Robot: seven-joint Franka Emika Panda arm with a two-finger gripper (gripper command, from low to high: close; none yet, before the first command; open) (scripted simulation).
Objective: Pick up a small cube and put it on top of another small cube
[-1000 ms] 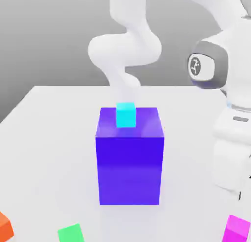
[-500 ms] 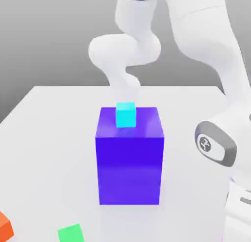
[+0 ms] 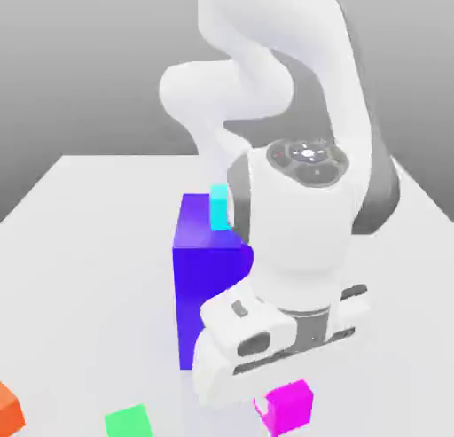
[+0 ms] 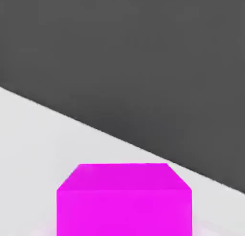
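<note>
One magenta cube is clamped in the gripper, in front of the big blue block and toward the exterior view's right. On top of the block sits a cyan cube, partly hidden by the arm. In front of the block, toward the exterior view's left, a green cube lies on the table, with an orange cube farther out.

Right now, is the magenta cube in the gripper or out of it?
In: the magenta cube sits at the gripper's fingertips.
</note>
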